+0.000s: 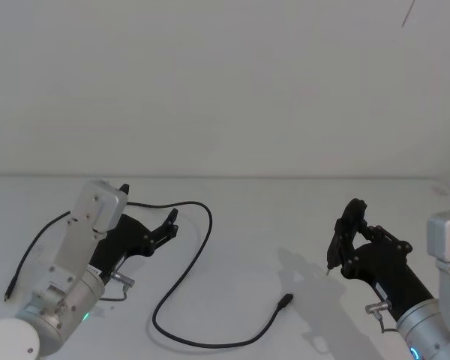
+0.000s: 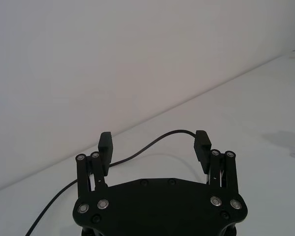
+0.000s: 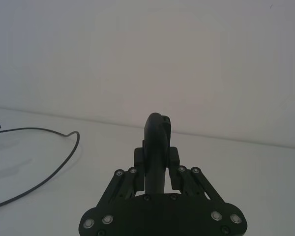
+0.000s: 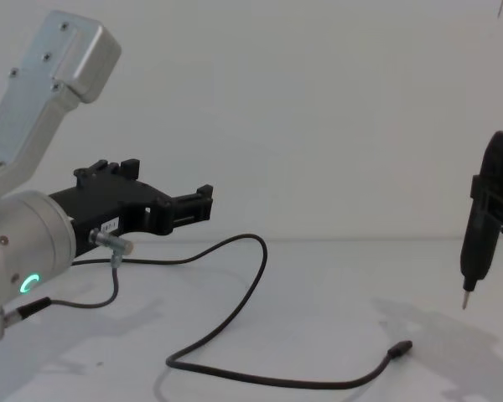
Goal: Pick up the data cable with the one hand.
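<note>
The data cable [image 1: 156,319] is a thin black line that loops across the white table, ending in a small dark plug [image 1: 285,300] near the middle front. My left gripper [image 1: 148,203], black on a silver arm with a green ring light, hovers open above the cable's far bend. In the left wrist view the cable [image 2: 179,131] runs on the table beyond the gap of the open left gripper [image 2: 154,140], apart from both fingers. The chest view shows the left gripper [image 4: 168,186] well above the cable [image 4: 260,251]. My right gripper [image 1: 350,217] holds a black pen-like tool [image 4: 484,234] at the right.
A short grey wire with metal plugs [image 4: 109,285] hangs from the left arm's wrist. The tool's metal tip [image 1: 328,271] points down above the table, right of the plug. The table's back edge [image 1: 285,178] meets a plain white wall. The cable's other end [image 1: 7,294] lies at far left.
</note>
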